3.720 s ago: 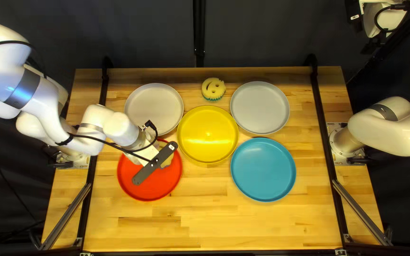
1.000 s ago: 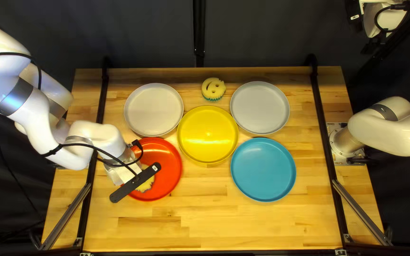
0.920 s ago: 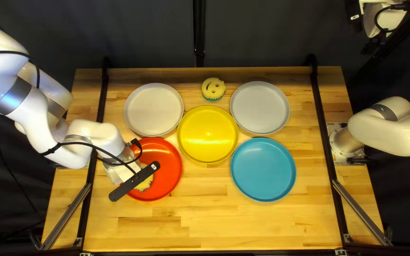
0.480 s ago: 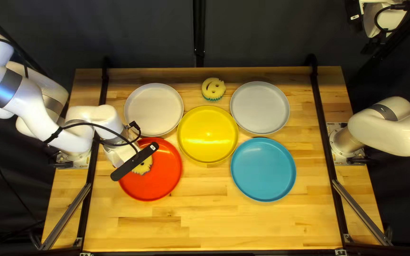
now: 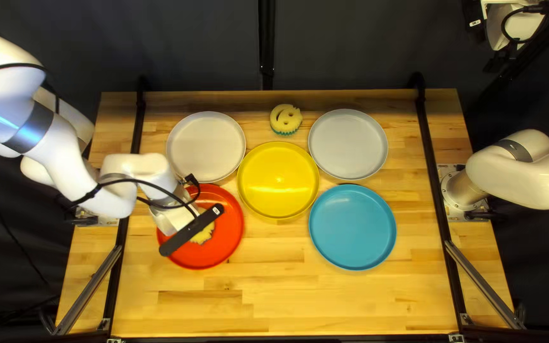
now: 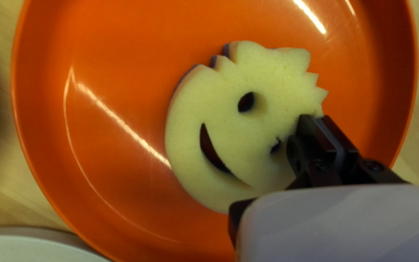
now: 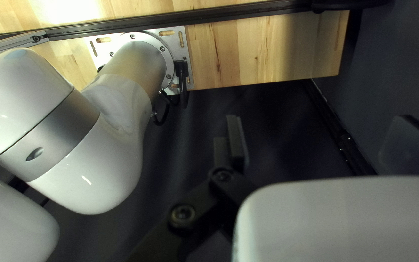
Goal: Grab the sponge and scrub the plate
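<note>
Pale wood tabletop [image 5: 274, 292] spreads around the red plate [image 5: 230, 222], with a dark curtain [image 5: 185, 57] hanging well beyond it. Since a moment ago the sponge [image 6: 243, 140] has slid from the red plate's left side back toward its middle, carried along by my left gripper [image 6: 318, 119], whose fingers look clamped on the sponge's edge. That reads as scrubbing well under way, with pick-up done; more passes are probably needed over the red plate's far and near parts. My right gripper [image 7: 318, 119] stands off from the red plate, fingers apart, holding nothing. The sponge lies face up within the red plate's rim: yellow, round, spiky along one side, with a cut-out smile, one open eye and the other pinched nearly closed beside the fingers. Pressed too hard, it could fold or slip free.
</note>
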{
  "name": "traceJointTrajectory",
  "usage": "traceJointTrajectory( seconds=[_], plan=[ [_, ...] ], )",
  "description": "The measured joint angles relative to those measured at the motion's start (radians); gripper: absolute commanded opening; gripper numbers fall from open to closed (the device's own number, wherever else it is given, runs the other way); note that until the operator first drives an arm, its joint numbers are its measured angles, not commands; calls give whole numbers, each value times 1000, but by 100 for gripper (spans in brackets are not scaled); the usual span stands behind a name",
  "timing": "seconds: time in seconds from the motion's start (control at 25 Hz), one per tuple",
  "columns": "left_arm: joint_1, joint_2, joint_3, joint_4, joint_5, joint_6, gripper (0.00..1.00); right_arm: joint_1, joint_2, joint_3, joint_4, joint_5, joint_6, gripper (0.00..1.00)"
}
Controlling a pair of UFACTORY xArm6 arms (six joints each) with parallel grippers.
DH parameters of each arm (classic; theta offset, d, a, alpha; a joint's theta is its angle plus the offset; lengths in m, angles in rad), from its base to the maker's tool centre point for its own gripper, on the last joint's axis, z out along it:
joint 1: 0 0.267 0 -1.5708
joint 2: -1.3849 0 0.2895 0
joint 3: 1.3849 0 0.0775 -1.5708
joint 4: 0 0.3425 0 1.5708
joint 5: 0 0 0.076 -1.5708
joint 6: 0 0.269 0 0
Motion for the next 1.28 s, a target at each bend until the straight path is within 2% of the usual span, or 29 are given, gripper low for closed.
traceJointTrajectory(
  seconds=[0.28, 0.52, 0.8, 1.08, 1.28],
  plan=[
    [86, -30, -28, 83, 65, -9, 0, 0, 0, 0, 0, 0, 0, 100],
    [167, -124, -40, 193, 169, -70, 0, 0, 0, 0, 0, 0, 0, 100],
    [321, -227, -53, 299, 298, -89, 0, 0, 0, 0, 0, 0, 0, 100],
    [513, -205, -62, 351, 330, -11, 0, 0, 0, 0, 0, 0, 0, 100],
    [590, -132, -70, 359, 316, 35, 0, 0, 0, 0, 0, 0, 0, 100]
  ],
)
